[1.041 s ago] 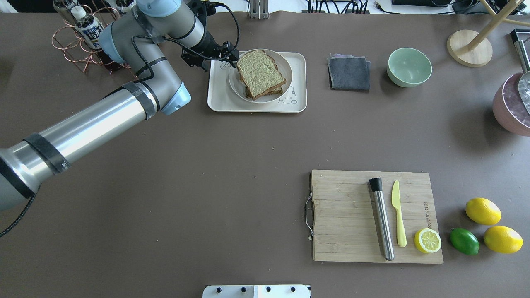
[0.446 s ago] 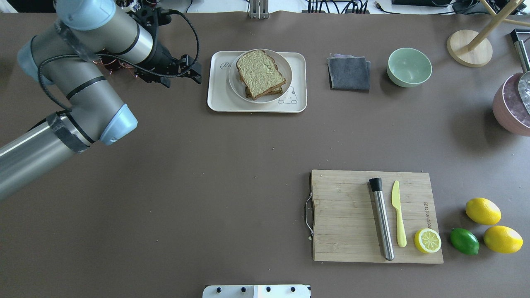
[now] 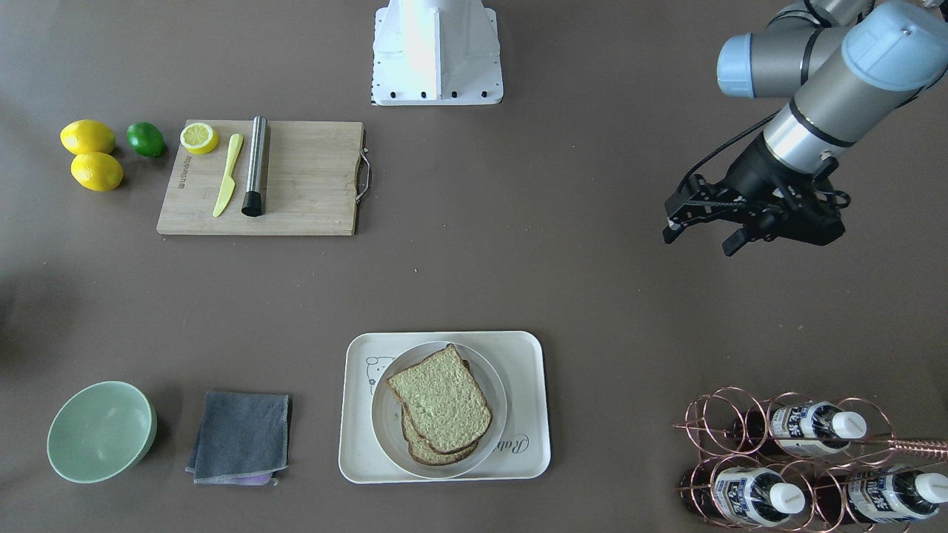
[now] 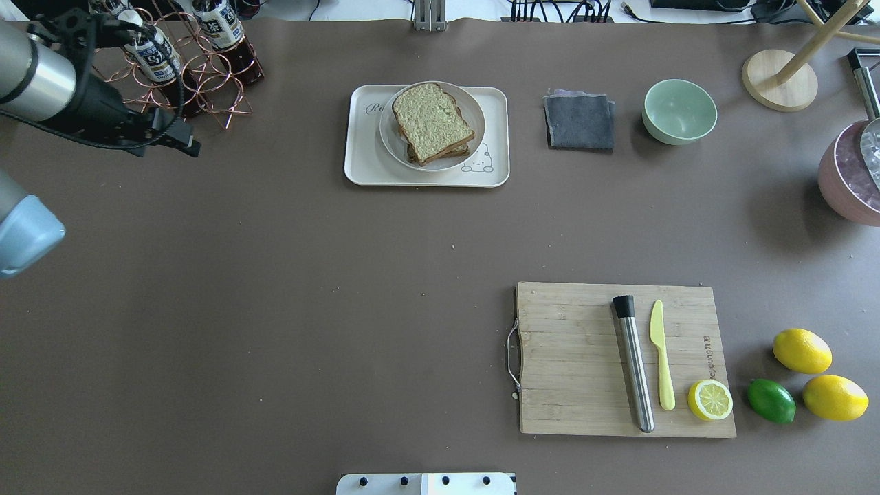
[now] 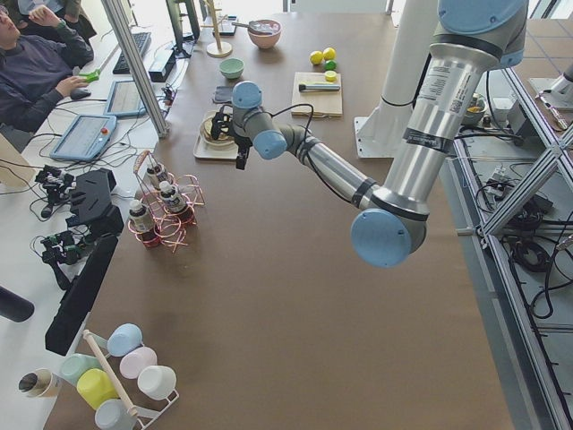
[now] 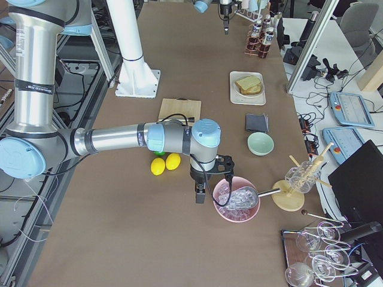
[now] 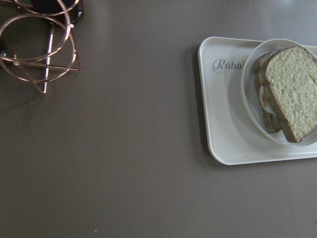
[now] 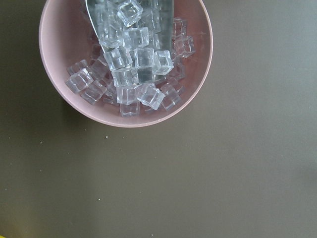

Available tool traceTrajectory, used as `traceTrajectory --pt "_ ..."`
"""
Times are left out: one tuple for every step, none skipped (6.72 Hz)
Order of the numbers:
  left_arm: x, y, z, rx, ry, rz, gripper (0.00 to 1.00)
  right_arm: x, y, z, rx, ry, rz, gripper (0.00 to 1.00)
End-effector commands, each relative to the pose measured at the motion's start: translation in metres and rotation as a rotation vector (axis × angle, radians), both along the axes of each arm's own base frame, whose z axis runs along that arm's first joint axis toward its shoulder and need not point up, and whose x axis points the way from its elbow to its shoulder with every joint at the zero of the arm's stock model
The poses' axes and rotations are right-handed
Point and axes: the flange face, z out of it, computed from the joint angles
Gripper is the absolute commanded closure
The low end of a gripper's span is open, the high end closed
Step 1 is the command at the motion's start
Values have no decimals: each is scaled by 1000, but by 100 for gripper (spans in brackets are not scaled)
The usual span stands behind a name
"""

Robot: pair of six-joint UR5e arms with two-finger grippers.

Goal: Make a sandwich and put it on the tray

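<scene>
Left end effector (image 3: 698, 240): fingers spread, nothing held, hanging above desk (image 3: 518, 259), well apart from tray (image 3: 532, 370), near copper bottle rack (image 3: 740, 429). Right end effector (image 6: 198, 192): fingers open; beside pink ice bowl (image 6: 236, 203). Sandwich (image 3: 441, 403): two slices stacked, top one skewed, on round white plate (image 3: 383, 433); plate on tray. White sliver between slices, probably egg (image 7: 265, 101).
</scene>
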Motion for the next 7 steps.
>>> traceTrajectory --pt "-120 3 79 89 -84 52 2 0 0 1 -2 1 1 0" --pt "-178 -2 99 107 -151 87 2 0 0 1 -2 1 0 0" --pt "-233 -1 118 112 -217 124 2 0 0 1 -2 1 0 0" --pt "-277 1 135 125 -250 156 2 0 0 1 -2 1 0 0" --pt "-292 5 172 110 -256 188 2 0 0 1 -2 1 0 0" --pt "-300 25 233 -2 -297 195 2 0 1 2 -3 3 -1 0" --pt "-303 28 256 -53 -349 200 2 0 5 5 -12 1 0 0"
